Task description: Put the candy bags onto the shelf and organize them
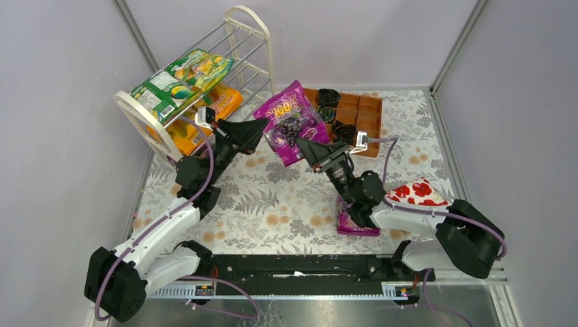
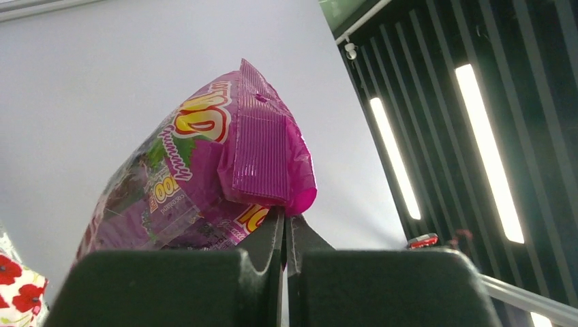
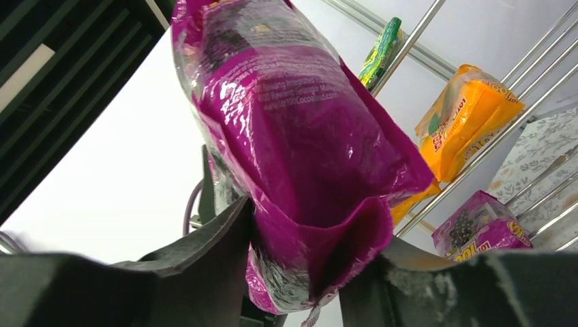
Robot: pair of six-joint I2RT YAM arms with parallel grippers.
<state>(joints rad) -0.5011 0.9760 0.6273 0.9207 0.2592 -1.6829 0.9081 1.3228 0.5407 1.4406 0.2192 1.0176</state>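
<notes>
A purple grape candy bag [image 1: 291, 121] hangs in the air between both grippers, right of the cream-white shelf [image 1: 136, 112]. My left gripper [image 1: 263, 127] is shut on its upper corner seam, seen in the left wrist view [image 2: 285, 223] under the bag [image 2: 204, 177]. My right gripper [image 1: 309, 146] is closing on its lower end; in the right wrist view [image 3: 313, 235] the folded seam [image 3: 320, 225] sits between the fingers. Green bags [image 1: 180, 78] lie on the top tier, orange bags [image 1: 204, 116] on the tier below. Another purple bag [image 1: 358, 225] lies on the table under my right arm.
The wooden compartment tray [image 1: 368, 109] with black coils stands behind the right gripper. A red-and-white floral package [image 1: 417, 193] lies by the right arm. The right wrist view shows the shelf rods [image 3: 477, 153], an orange bag [image 3: 470, 116] and a purple bag [image 3: 477, 225] low behind them.
</notes>
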